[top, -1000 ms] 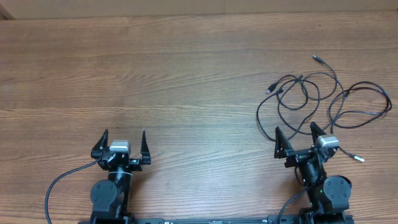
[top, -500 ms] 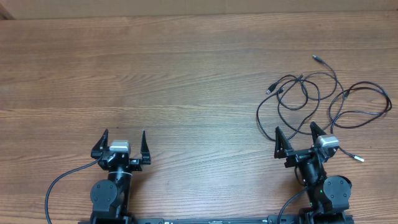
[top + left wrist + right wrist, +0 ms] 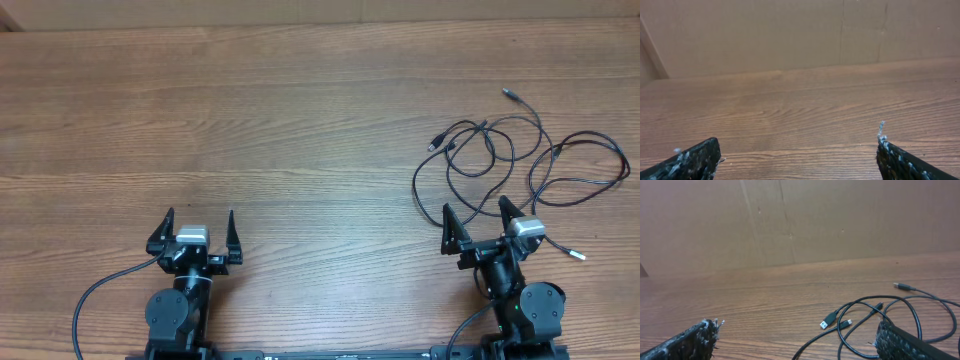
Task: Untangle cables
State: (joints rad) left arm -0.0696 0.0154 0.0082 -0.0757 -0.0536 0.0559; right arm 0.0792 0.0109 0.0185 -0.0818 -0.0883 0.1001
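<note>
The untangling is judged not yet begun. The cables (image 3: 520,160) lie in one loose snarl of overlapping loops on the desk (image 3: 300,120), directly ahead of the right tool (image 3: 475,207) and spreading to its outer side. How near the closest loop is to its fingertips (image 3: 448,220), and whether it is touched, cannot be told. The right tool is spread to its full width and nothing is gripped by it. The left tool (image 3: 200,214) is likewise fully spread and empty, with only desk seen ahead of it and the cables well apart, off to its right. For the next move, a reach forward and down by the right tool is called for, so that one strand or a small plug end (image 3: 829,321) can be pinched and drawn clear of the crossings.
</note>
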